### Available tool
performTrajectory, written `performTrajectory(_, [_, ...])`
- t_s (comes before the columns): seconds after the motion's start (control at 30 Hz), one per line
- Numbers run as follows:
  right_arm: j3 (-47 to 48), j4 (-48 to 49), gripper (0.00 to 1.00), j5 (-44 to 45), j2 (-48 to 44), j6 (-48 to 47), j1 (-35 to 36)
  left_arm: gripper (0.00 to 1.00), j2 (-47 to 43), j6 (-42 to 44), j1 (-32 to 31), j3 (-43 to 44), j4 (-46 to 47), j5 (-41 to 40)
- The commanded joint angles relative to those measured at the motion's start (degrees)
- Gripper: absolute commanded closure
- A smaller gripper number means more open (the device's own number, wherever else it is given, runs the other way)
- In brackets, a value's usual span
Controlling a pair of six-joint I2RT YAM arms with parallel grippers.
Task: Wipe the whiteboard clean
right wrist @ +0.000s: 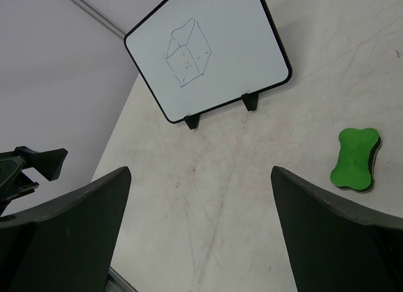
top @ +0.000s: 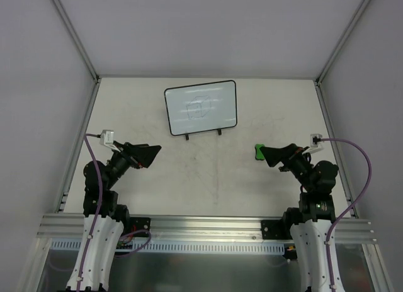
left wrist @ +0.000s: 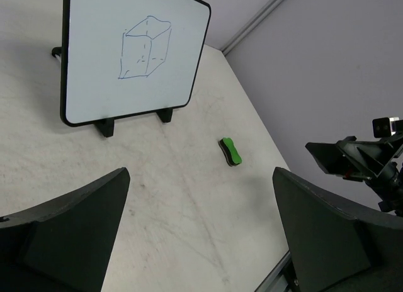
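Note:
The whiteboard (top: 200,108) stands upright on two black feet at the back middle of the table, with a cube sketched on it. It also shows in the left wrist view (left wrist: 135,53) and the right wrist view (right wrist: 208,53). A small green eraser (top: 258,151) lies on the table just ahead of my right gripper (top: 269,157); it shows in both wrist views (left wrist: 231,151) (right wrist: 356,158). My right gripper (right wrist: 200,179) is open and empty, with the eraser beyond its right finger, outside the jaws. My left gripper (top: 151,155) (left wrist: 200,185) is open and empty, near the table's left.
Grey walls with metal corner posts (top: 72,34) close in the table on three sides. An aluminium rail (top: 201,228) runs along the near edge. The right gripper shows in the left wrist view (left wrist: 352,160); the left gripper shows in the right wrist view (right wrist: 38,163).

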Motion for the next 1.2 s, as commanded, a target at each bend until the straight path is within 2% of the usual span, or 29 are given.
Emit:
performTrajectory(0.0, [0.4, 0.9, 0.01, 1.2, -0.2, -0.9, 0.5, 0.01, 0.1, 1.8, -0.1, 2.0, 0.4, 1.2])
performTrajectory(0.2, [0.9, 0.9, 0.01, -2.9, 0.0, -4.6, 0.5, 0.01, -0.4, 2.7, -0.1, 2.3, 0.5, 2.6])
performTrajectory(0.27, [3.0, -3.0, 0.01, -1.6, 1.1, -6.2, 0.5, 0.01, 0.0, 3.1, -0.1, 2.5, 0.5, 3.2])
performTrajectory(0.33, [5.7, -8.2, 0.01, -1.4, 6.6, -8.4, 0.5, 0.01, 0.8, 3.8, -0.1, 2.7, 0.5, 2.7])
performTrajectory(0.4, [9.7, -11.8, 0.01, -0.9, 14.0, -11.5, 0.8, 0.01, 2.2, 4.1, -0.1, 3.7, -0.1, -1.5])
performTrajectory(0.5, [12.5, -13.8, 0.04, -0.2, 19.2, -13.8, 2.9, 0.01, 8.6, 3.8, -0.1, 5.8, -1.2, -4.6])
performTrajectory(0.6, [16.9, -17.0, 0.04, 10.0, 21.3, -15.4, 8.4, 0.01, 17.4, 3.4, -0.1, 6.2, 5.2, -4.2])
performTrajectory(0.73, [25.4, -24.1, 0.02, 18.0, 30.0, -19.6, 14.9, 0.01, 33.3, 4.7, -0.1, 10.0, 10.5, -4.8])
performTrajectory(0.8, [28.9, -25.4, 0.01, 24.8, 36.4, -19.9, 18.0, 0.01, 40.7, 7.5, -0.1, 14.0, 11.4, -6.1])
performTrajectory(0.93, [32.8, -26.2, 0.02, 28.5, 46.1, -19.6, 18.7, 0.01, 52.4, 11.2, -0.1, 22.5, 11.7, -5.2])
performTrajectory(1.07, [37.0, -26.2, 0.06, 29.7, 53.9, -20.9, 18.8, 0.01, 59.0, 13.5, -0.1, 29.2, 12.9, -5.8])
performTrajectory(1.17, [37.9, -26.2, 0.08, 34.3, 57.2, -21.4, 18.8, 0.01, 63.0, 12.0, 0.6, 32.0, 18.8, -2.7])
